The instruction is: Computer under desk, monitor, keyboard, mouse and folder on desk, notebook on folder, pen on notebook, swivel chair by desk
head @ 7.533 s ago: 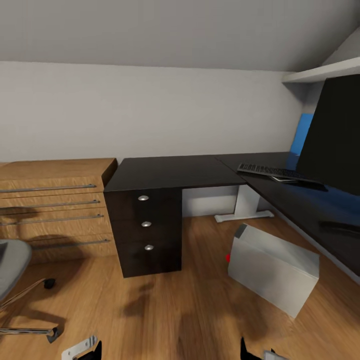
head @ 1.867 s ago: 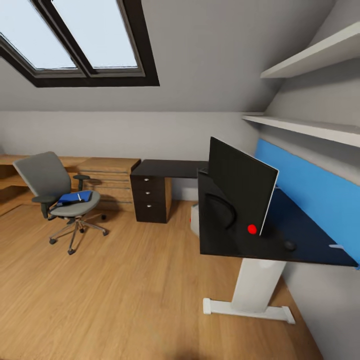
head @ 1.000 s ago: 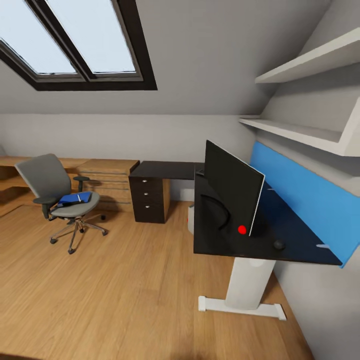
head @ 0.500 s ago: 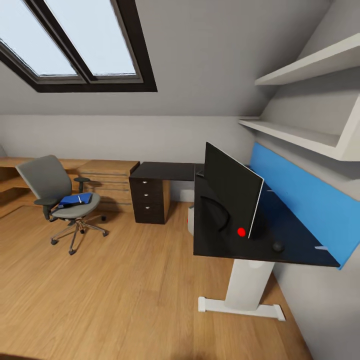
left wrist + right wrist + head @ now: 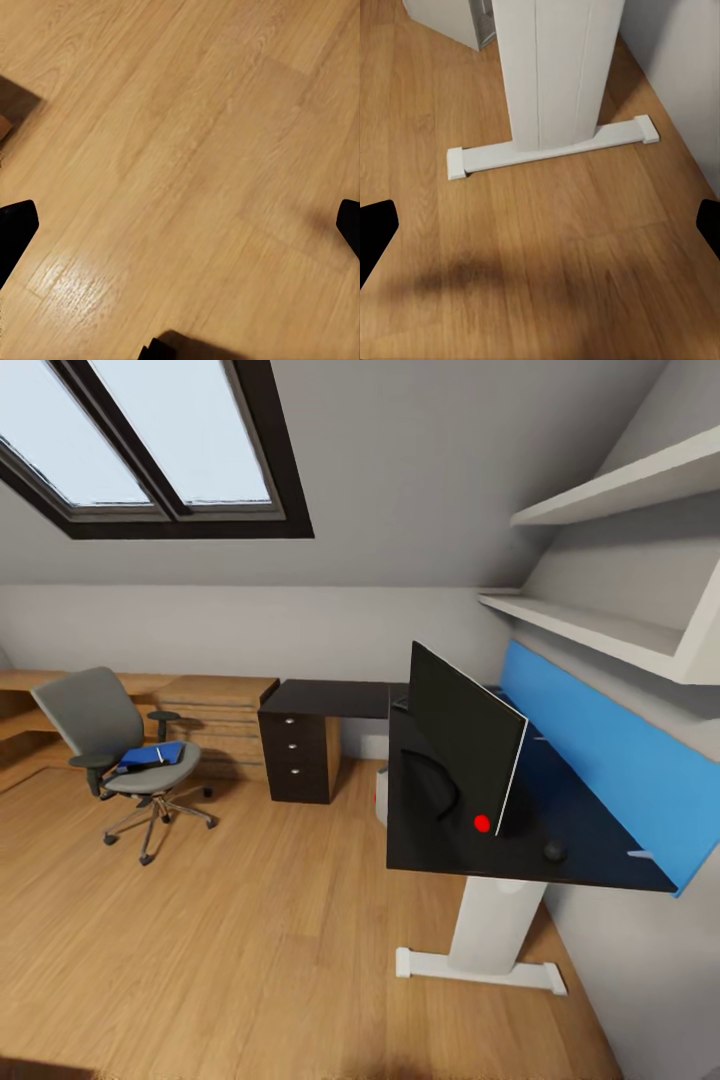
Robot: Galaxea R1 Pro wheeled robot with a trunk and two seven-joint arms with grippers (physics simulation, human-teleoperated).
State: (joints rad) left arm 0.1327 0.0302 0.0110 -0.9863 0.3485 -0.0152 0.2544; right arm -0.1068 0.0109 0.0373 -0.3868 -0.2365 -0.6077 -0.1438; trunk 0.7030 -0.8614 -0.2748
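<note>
The desk [image 5: 520,850] stands along the blue-panelled wall, the monitor [image 5: 462,738] upright on it. The swivel chair [image 5: 110,745] sits well apart, blue flat items on its seat. Both grippers [image 5: 180,225] [image 5: 540,229] hang spread wide over floor, holding nothing.

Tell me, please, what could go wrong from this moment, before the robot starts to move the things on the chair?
1. The chair stands on castors, far from the desk; a push on the blue items on its seat may roll it away.
2. The monitor stands angled near the desk's front edge; a bump could tip it off.
3. The white leg is close ahead of the right gripper; driving forward may strike it.
</note>
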